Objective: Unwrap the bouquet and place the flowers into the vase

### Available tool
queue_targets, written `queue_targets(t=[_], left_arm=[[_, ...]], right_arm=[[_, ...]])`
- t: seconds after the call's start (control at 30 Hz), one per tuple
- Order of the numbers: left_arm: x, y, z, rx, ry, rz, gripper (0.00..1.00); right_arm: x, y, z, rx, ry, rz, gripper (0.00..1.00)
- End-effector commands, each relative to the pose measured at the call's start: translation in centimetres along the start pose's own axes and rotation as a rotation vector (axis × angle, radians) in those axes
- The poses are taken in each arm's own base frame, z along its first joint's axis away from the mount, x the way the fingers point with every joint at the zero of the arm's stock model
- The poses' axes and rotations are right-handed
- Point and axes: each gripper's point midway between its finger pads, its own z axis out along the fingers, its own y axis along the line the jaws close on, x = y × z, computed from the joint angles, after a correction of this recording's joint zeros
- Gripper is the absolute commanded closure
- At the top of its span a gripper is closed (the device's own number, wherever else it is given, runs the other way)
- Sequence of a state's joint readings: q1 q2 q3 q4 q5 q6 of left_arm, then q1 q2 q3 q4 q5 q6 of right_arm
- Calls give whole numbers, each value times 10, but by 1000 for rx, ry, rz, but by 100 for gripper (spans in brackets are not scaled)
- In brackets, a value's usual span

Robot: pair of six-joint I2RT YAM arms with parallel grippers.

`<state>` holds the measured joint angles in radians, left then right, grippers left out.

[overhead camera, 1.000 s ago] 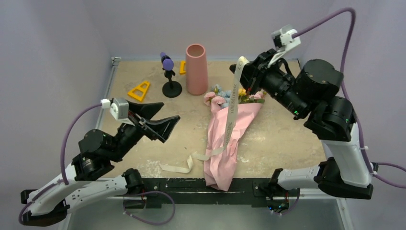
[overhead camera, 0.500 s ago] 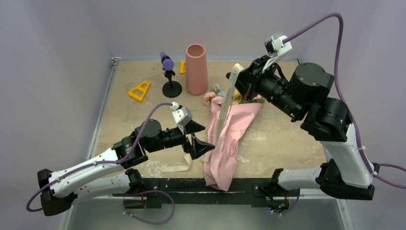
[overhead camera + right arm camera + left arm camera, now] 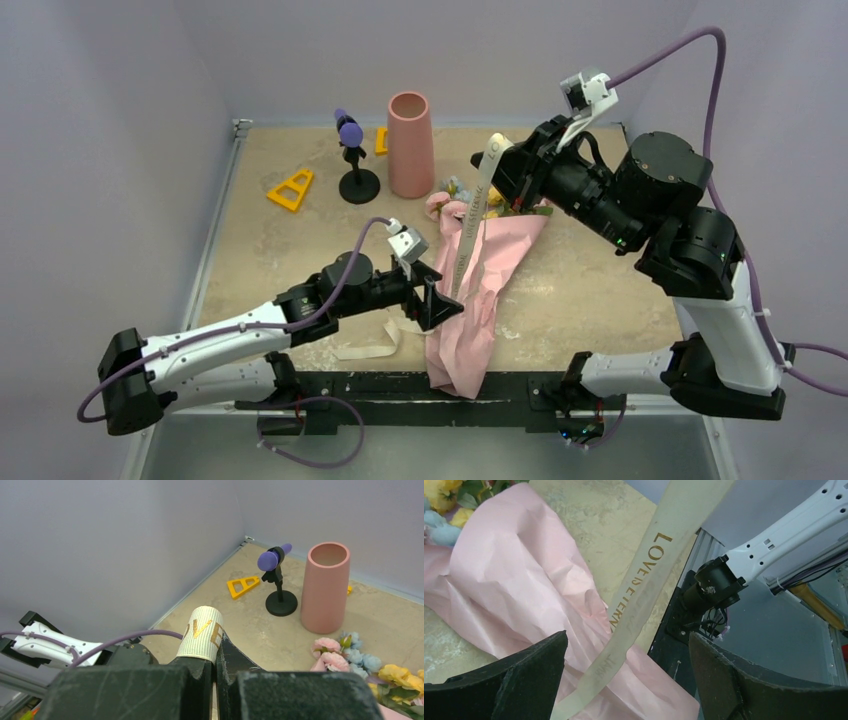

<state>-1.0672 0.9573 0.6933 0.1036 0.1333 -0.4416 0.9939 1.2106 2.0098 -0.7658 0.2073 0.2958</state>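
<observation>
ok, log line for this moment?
right claw: shut on cream printed ribbon, hanging loose | left claw: open around ribbon | pink paper-wrapped bouquet: lying flat, unopened | salmon-pink tapered vase: upright, empty

Robot lab booth: plain walls [image 3: 120,100] enclose the tabletop [image 3: 590,300]

On bench [image 3: 600,290], bouquet [image 3: 478,290] lengthwise, flower end just right of vase [image 3: 410,145]; left of vase, stand [image 3: 358,182]; farther left, triangle [image 3: 282,200].
</observation>
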Motion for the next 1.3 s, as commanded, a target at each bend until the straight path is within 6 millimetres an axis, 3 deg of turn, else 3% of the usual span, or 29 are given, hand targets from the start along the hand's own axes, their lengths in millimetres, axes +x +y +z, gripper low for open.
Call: queue_targets(t=[0.0,0.13,0.2,0.33,0.47,0.67,0.77,0.87,0.97,1.07,1.17,1.27], left_arm=[[-3,-4,14,34,-29,-36,8],[-1,4,22,-2,-27,-29,15],[0,4,24,4,-21,-23,26],[-1,1,24,15,-8,-7,64],[-9,-1,4,-1,-22,13,98],[-54,-1,-54,-96,-150,62,100],[-97,-12,-87,-117,-238,108,100],[-155,-35,-117,-110,-332,148,100],[-210,-60,-141,-95,-403,165,100],[-245,-80,-147,-65,-422,190,100],[-268,-89,-150,-60,-435,212,100],[-281,-93,-149,-72,-430,218,100]], right_arm=[[-22,11,-9,-50,-68,36,100],[-22,12,-11,-56,-69,41,100],[-22,11,-11,-55,-70,41,100],[-20,7,-14,-40,-68,31,100],[-8,-3,-18,-7,-49,7,100],[30,-29,-25,77,-18,-7,100],[57,-33,-22,65,9,-2,100],[83,-29,-11,28,47,4,99],[100,-19,3,-20,95,17,70],[109,-12,13,-49,120,34,45],[110,-11,14,-57,116,43,33],[113,-12,12,-60,117,40,28]])
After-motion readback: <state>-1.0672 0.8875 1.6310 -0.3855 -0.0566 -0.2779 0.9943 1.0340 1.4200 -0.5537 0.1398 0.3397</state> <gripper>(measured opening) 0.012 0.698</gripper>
